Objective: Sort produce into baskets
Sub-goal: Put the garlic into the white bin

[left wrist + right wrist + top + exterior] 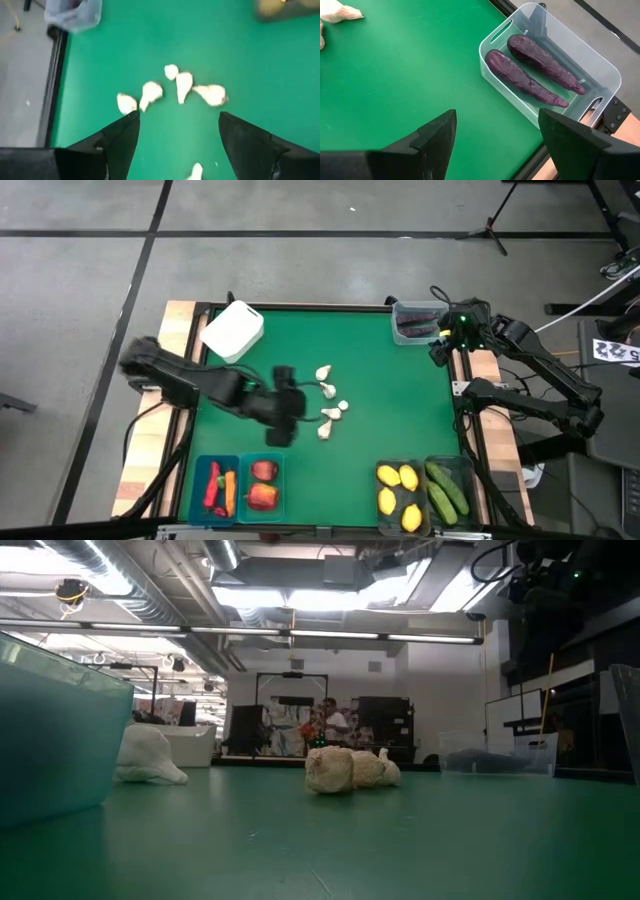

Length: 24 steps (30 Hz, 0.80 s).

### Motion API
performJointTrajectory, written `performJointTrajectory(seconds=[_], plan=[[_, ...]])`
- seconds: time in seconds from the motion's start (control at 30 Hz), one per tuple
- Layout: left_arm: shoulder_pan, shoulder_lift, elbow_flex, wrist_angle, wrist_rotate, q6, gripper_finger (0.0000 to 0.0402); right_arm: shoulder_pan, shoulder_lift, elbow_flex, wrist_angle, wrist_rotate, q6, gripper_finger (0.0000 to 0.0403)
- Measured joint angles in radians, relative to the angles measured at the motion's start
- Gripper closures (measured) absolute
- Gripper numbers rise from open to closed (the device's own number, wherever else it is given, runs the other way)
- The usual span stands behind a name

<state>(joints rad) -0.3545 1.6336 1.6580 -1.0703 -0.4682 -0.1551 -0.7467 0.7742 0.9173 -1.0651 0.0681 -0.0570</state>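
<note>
In the middle of the green table, the left gripper hangs with its jaws apart and nothing between them, just beside the loose garlic bulbs. From that I judge garlic is the kind now being cleared. 5 bulbs can be counted from above, lying close together and apart from every bin. The white box sits at the far left corner with no produce visible in it, so it is probably meant for them. The rest looks sorted already: 2 eggplants lie side by side in the clear tub at the far right corner, red peppers and a carrot fill 1 teal bin, apples its neighbour, and lemons and cucumbers the 2 dark-tinted bins at the near right. The right gripper waits above the table edge next to the tub, fingers spread and empty, likely kept clear of the other arm's work. The left arm is blurred from above, so the gripper's height over the table is hard to read. The low view shows only the right gripper, and there the bulbs overlap into 1 clump. A person stands far off in the room behind.
</note>
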Motion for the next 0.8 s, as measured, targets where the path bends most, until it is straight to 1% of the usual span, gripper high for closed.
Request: performJointTrajectory(seconds=[0.1, 0.2, 0.3, 0.37, 0.5, 0.67, 0.73, 0.8], plan=[[-0.019, -0.152, -0.252, 0.117, -0.006, -0.109, 0.0136, 0.0, 0.0, 0.0, 0.0, 0.0, -0.001, 0.0121], [-0.042, -0.26, -0.498, 0.236, -0.005, -0.204, 0.0135, 0.0, 0.0, 0.0, 0.0, 0.001, -0.003, 0.0121], [-0.057, -0.354, -0.694, 0.422, -0.017, -0.249, 0.0135, 0.0, 0.0, 0.0, 0.001, 0.001, -0.003, 0.0121], [-0.059, -0.375, -0.808, 0.556, -0.017, -0.258, 0.0135, 0.0, 0.0, 0.0, 0.001, 0.002, -0.003, 0.0121], [-0.057, -0.373, -0.986, 0.763, -0.054, -0.266, 0.0135, 0.0, 0.0, 0.0, 0.002, 0.002, -0.002, 0.0121], [-0.056, -0.357, -1.158, 1.001, -0.07, -0.28, 0.0135, 0.0, 0.0, 0.0, 0.002, 0.002, -0.001, 0.0121], [-0.056, -0.357, -1.211, 1.065, -0.077, -0.308, 0.0135, 0.0, 0.0, 0.0, 0.005, 0.002, -0.001, 0.0121], [-0.056, -0.355, -1.254, 1.092, -0.078, -0.335, 0.0135, 0.0, 0.0, 0.0, 0.017, 0.003, 0.0, 0.0121]])
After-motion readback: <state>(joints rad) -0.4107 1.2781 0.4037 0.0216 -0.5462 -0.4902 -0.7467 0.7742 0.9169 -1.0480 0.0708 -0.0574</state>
